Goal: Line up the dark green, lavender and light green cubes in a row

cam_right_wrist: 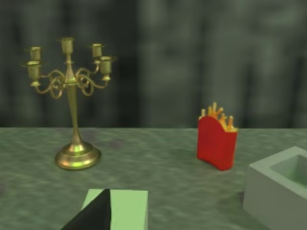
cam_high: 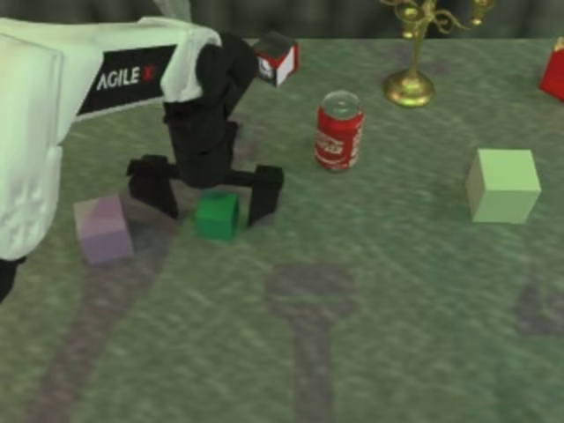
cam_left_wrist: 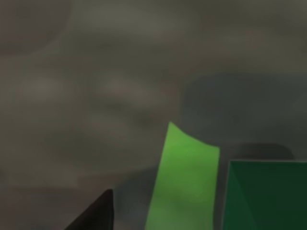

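3 plain cubes are still apart: the lavender [cam_high: 103, 229] at the table's left, the dark green [cam_high: 216, 216] just right of it, the light green cube [cam_high: 503, 185] far right. left gripper [cam_high: 207, 196] straddles the dark green, jaws wide open, holding nothing; lower squarely, then close evenly.

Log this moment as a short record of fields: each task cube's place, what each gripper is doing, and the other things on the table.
dark green: between the open left gripper fingers, on the table
lavender: left of it, apart
light green cube: far right, untouched
right gripper: not seen from above
row: not yet formed
other things: cola can, gold candelabra, fries box, printed cube
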